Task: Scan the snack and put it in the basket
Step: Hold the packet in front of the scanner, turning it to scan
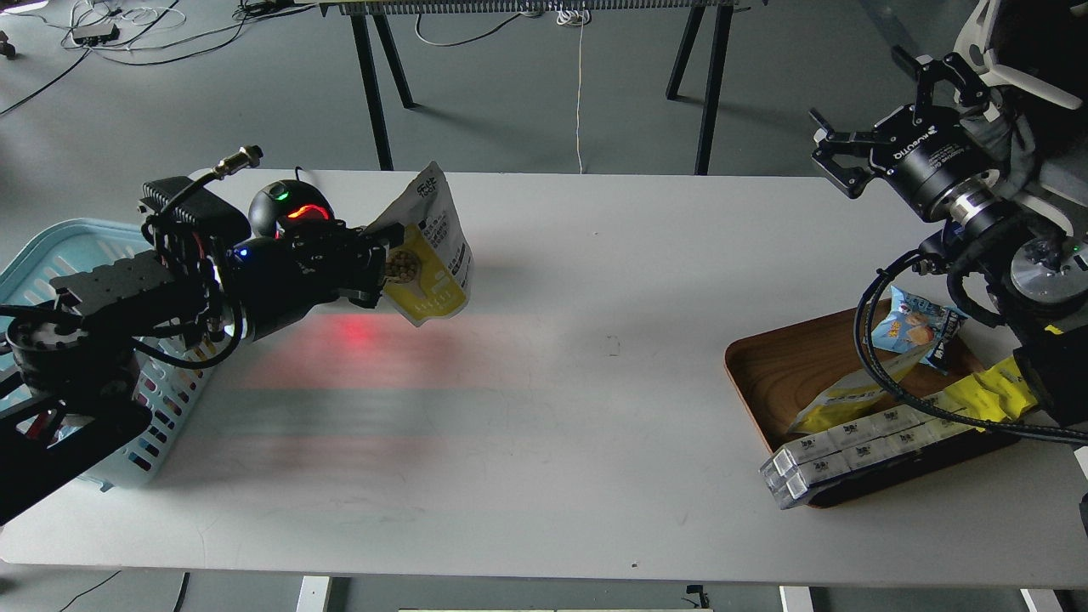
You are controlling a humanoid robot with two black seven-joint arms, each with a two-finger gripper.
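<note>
My left gripper (384,270) is shut on the snack (431,251), a flat pouch with a white upper part and a yellow lower part. It holds the pouch upright above the table, just right of a black scanner (287,206) with red and green lights. A red glow falls on the table under the pouch. The light blue basket (59,246) stands at the table's left edge, mostly hidden behind my left arm. My right gripper (858,127) is open and empty, raised above the table's far right corner.
A brown wooden tray (786,365) at the right holds a small blue packet (914,327), a yellow pouch (841,399), a long yellow wrapper (990,395) and a row of clear boxes (850,450). Black cables from my right arm hang over the tray.
</note>
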